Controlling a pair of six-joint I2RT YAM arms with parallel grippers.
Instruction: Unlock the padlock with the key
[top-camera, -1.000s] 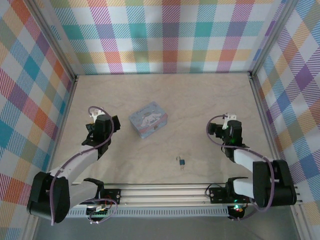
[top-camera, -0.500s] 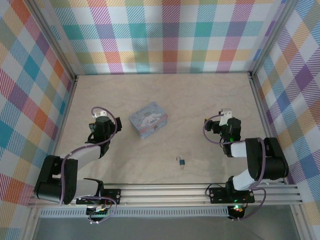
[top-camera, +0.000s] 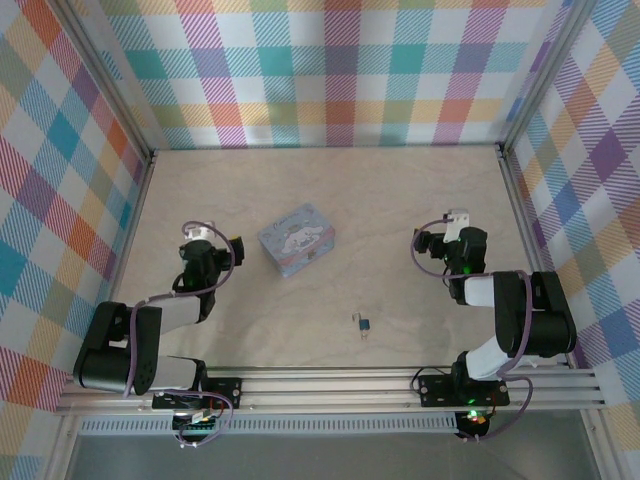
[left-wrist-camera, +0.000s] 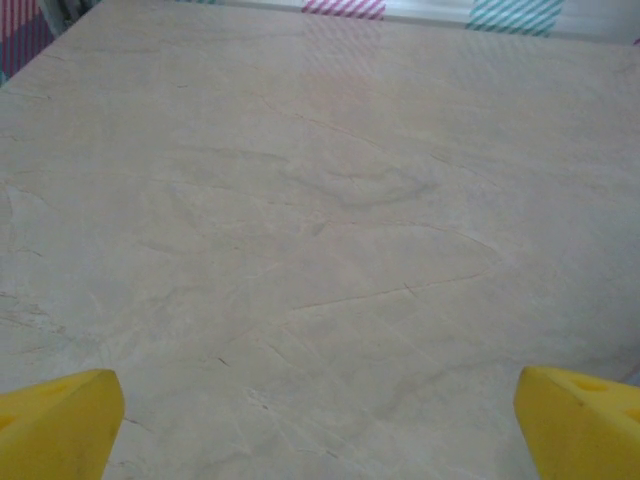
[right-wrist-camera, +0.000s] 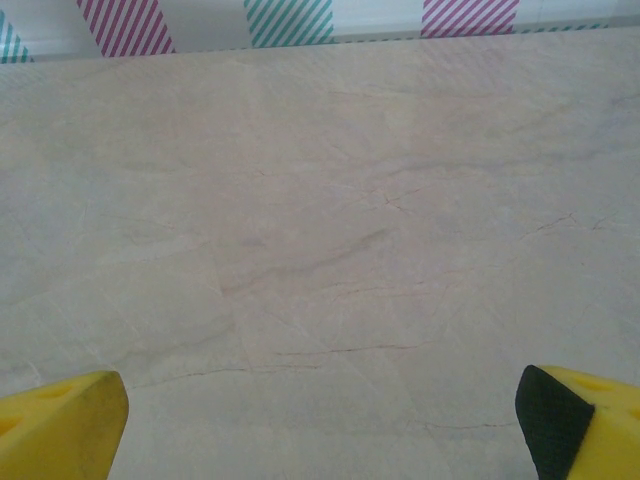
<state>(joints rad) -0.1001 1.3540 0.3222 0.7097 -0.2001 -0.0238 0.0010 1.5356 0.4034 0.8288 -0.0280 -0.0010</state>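
The padlock (top-camera: 362, 322) is a tiny teal and dark thing with a thin shackle, lying on the table near the front middle. At this size I cannot make out the key as a separate thing. My left gripper (top-camera: 199, 236) sits low at the left, well away from the padlock; its yellow fingertips (left-wrist-camera: 60, 422) stand wide apart over bare table, so the left gripper (left-wrist-camera: 320, 430) is open and holds nothing. My right gripper (top-camera: 456, 224) is at the right, also far from the padlock. The right gripper (right-wrist-camera: 320, 425) is open too, its fingertips (right-wrist-camera: 62, 420) spread with nothing between them.
A pastel-blue tin box (top-camera: 296, 238) with a cartoon dog stands between the arms, behind the padlock. Plaid walls (top-camera: 330, 70) close in the table on three sides. A metal rail (top-camera: 330, 385) runs along the near edge.
Both arms have shifted a little forward at the elbows, while the grippers stayed roughly where they were and stayed open. The padlock and the tin have not moved.
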